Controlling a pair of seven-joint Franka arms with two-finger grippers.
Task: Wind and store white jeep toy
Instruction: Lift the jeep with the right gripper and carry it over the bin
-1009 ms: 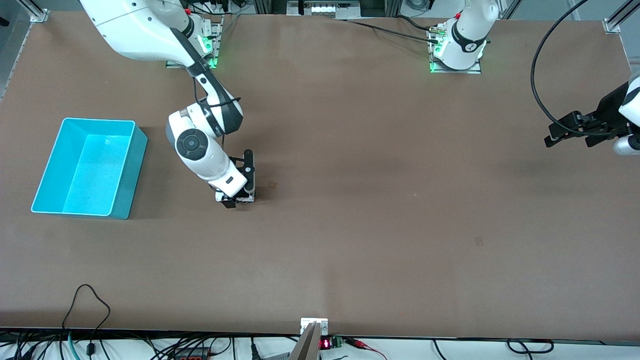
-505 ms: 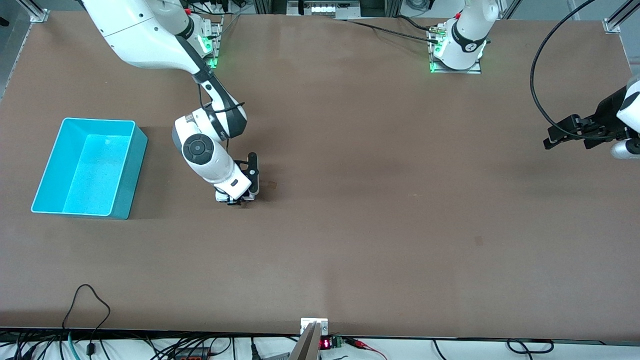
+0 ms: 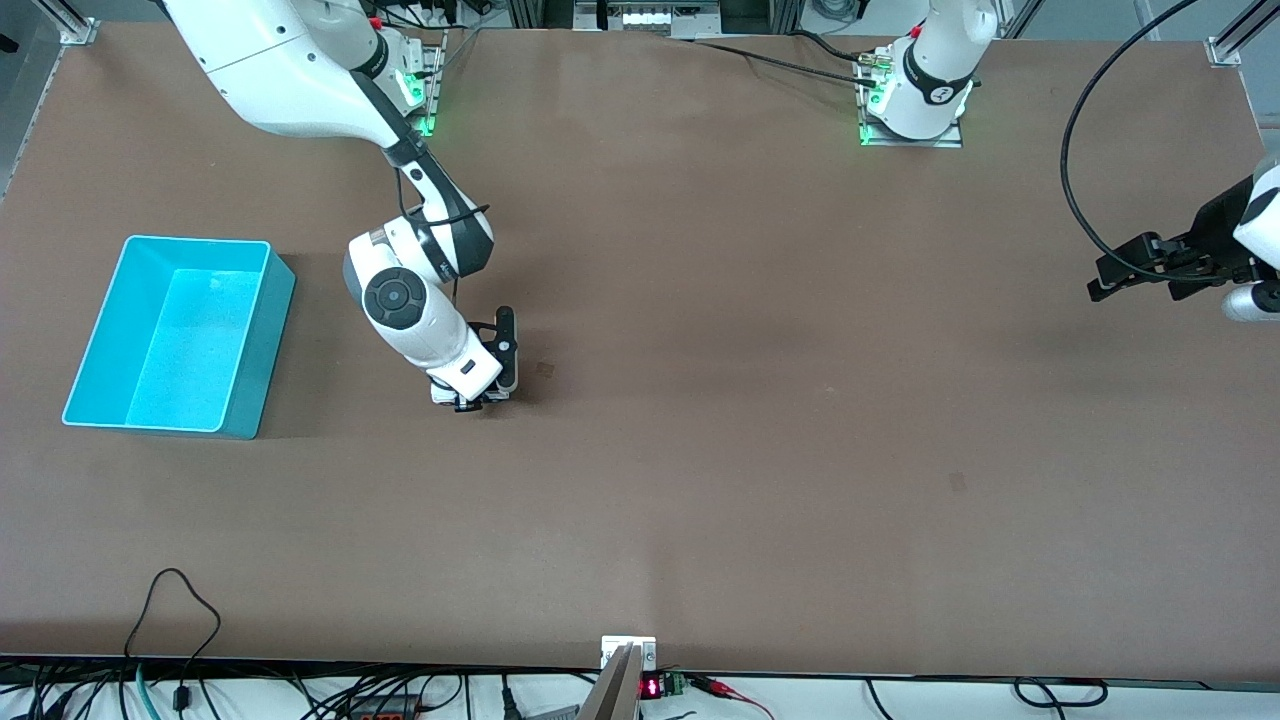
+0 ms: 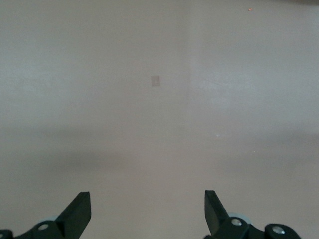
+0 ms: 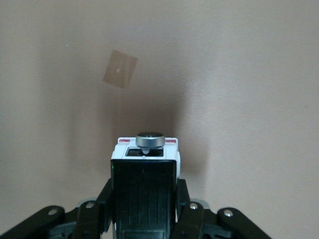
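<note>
Right gripper point(image 5: 144, 211) clamps the white jeep toy point(image 5: 144, 184) on the table, toward the right arm's end near the turquoise bin point(image 3: 250, 345). Drag it backward, wheels pressed down. Left gripper point(image 4: 147, 211) waits open near the table's edge.

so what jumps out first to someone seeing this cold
The right end effector is shut on the white jeep toy, low on the brown table. The empty turquoise bin sits beside it toward the right arm's end. The left end effector waits open, over the table's other end.
</note>
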